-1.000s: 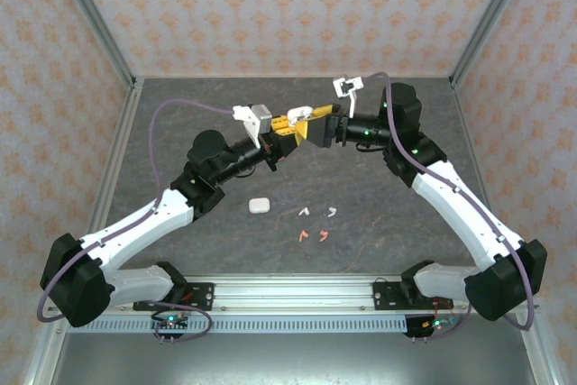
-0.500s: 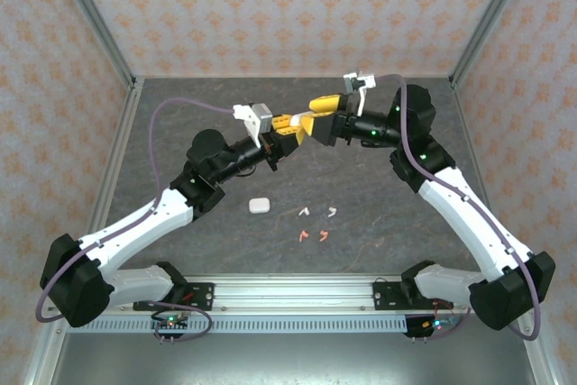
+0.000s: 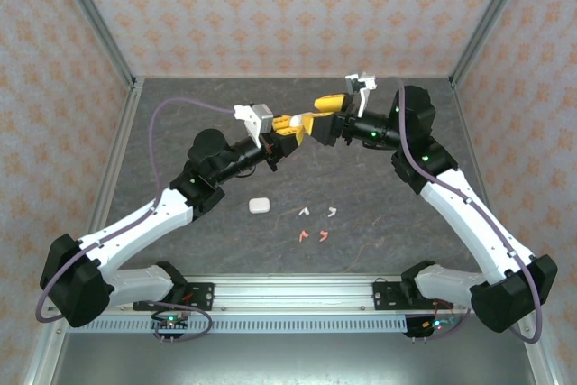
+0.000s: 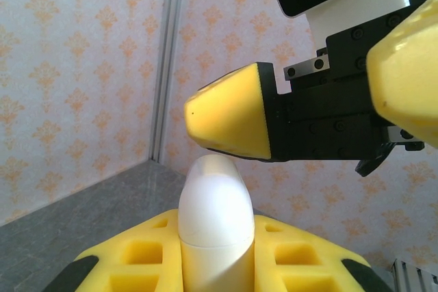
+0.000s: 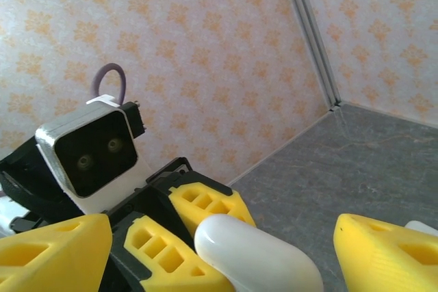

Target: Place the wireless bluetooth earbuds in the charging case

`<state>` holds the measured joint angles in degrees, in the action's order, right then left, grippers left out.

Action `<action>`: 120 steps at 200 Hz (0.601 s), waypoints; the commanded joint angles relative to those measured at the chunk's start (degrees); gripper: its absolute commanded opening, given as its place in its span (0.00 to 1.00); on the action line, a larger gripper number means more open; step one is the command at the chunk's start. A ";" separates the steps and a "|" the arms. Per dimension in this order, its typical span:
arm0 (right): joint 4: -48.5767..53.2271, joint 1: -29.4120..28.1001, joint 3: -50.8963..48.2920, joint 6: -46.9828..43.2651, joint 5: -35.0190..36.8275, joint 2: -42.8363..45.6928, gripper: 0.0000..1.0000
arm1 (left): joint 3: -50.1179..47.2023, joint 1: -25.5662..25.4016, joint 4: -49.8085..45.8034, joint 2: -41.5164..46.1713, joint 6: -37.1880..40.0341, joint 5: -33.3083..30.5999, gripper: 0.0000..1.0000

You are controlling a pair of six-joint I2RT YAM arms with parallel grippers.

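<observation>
Above the far table (image 3: 180, 142) we pinch the charging case (image 4: 215, 217) in our left gripper (image 3: 287, 125), likely so our right gripper (image 3: 312, 113), jaws spread either side, can open it

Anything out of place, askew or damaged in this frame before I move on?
Nothing looks damaged or spilled. Two white earbuds and two pink earbuds lie loose on the table, beside a small white case. The left gripper holds a second case in the air, between the fingers of the open right gripper.
</observation>
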<state>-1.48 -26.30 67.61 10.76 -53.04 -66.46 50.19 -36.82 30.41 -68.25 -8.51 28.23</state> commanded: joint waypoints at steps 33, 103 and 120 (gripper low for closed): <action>12.25 -0.08 1.31 -4.80 14.37 0.94 0.92 | 0.57 -0.27 -1.36 0.43 1.83 -3.20 0.00; 22.48 -0.09 0.67 -6.28 31.03 1.63 0.99 | -1.27 2.03 -1.97 -1.82 1.47 -6.39 0.00; 23.84 0.02 0.85 -6.48 33.44 1.83 0.99 | -1.89 4.66 -1.88 -2.06 -0.41 -5.59 0.00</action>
<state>18.55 -26.30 67.61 5.69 -26.83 -66.35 49.36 -35.16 28.03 -70.17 -7.55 23.53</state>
